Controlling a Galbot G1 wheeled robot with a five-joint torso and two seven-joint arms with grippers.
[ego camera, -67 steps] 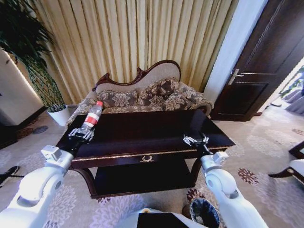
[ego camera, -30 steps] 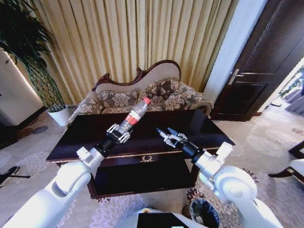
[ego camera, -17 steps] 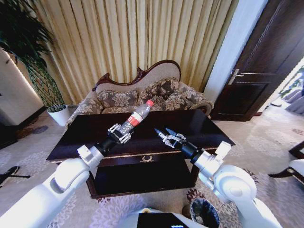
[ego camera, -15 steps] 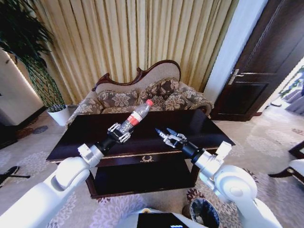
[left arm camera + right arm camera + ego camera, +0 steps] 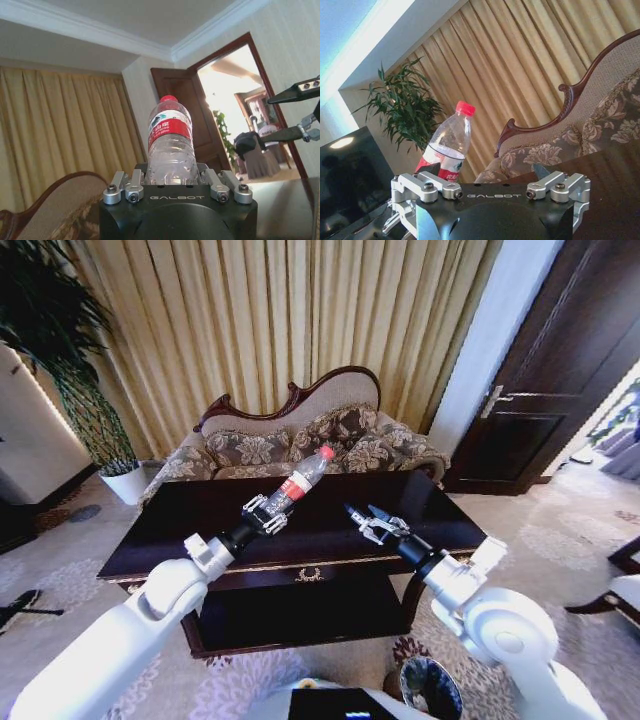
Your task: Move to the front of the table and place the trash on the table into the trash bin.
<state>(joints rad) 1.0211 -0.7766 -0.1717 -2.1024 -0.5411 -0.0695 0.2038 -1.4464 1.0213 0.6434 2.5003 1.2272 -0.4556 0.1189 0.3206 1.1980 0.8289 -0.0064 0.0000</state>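
— Behind, along the wall? Gold pleated curtains (image 5: 290,330), a carved floral sofa (image 5: 300,445).
— At the sides? Leafy potted plant (image 5: 60,360) left, dark wooden door (image 5: 560,370) right, patterned floral carpet (image 5: 560,550) underfoot.

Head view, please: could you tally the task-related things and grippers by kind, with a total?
Clear plastic bottle with red cap and red-white label: 1
Long dark glossy wooden table: 1
Round dark trash bin: 1
Grippers: 2, left gripper shut on the bottle, right gripper open
Total: 5
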